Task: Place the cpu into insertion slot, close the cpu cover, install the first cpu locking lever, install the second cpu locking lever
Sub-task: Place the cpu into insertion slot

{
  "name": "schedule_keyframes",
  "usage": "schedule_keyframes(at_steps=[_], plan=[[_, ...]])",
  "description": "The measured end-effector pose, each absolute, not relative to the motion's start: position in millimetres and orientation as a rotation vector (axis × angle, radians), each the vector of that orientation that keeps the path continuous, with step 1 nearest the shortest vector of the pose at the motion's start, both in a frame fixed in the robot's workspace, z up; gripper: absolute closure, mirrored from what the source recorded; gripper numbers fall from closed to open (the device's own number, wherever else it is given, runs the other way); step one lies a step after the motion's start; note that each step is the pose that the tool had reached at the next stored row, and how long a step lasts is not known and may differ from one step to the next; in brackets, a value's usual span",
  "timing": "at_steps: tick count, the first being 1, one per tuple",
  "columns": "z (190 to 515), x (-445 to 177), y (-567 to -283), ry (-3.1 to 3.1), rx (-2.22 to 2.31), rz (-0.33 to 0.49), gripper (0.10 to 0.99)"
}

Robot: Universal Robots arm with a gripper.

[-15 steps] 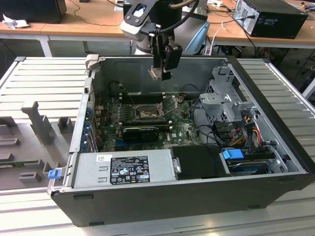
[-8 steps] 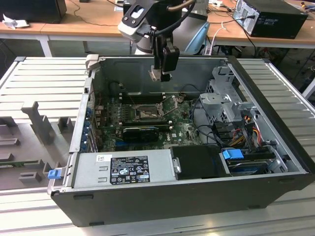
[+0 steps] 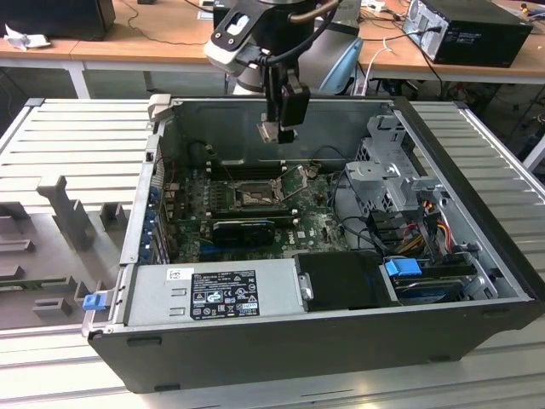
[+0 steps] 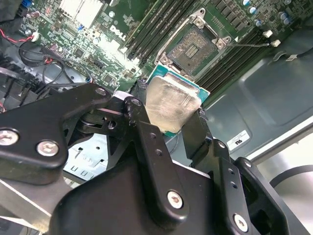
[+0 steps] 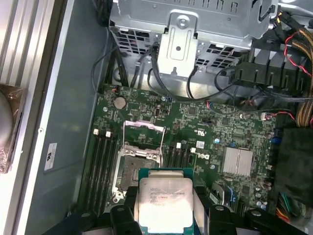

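Robotics lab: workbenches [image 3: 119, 44], opened computer [image 3: 341, 341]

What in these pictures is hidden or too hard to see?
The insertion slot: part hidden behind the cpu in the first wrist view.
The cpu's side edges: covered by the gripper in the second wrist view.
The slot's inside: too small in the exterior view.

A workshop under even, soft light. In the foreground, a work table [image 3: 77, 136] of grey ribbed metal slats spans the scene. Grey block-shaped holders [image 3: 72, 223] stand on it at the exterior view's left. Behind it, a long wooden-topped bench [image 3: 153, 47] on a white frame runs across the back. A black desktop case [image 3: 468, 30] lies on the bench at the exterior view's right, and a black box [image 3: 60, 17] sits at its left.
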State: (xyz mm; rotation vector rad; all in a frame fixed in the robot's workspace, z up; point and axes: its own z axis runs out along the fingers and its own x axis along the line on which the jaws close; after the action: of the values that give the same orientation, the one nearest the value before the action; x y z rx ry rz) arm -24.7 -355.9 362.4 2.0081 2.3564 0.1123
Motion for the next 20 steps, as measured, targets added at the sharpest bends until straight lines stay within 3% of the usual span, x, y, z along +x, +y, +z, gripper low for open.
schedule_keyframes(at_steps=[20], plan=[[346.3, -24.7, -355.8, 2.284, 2.087, 0.109, 0.553]])
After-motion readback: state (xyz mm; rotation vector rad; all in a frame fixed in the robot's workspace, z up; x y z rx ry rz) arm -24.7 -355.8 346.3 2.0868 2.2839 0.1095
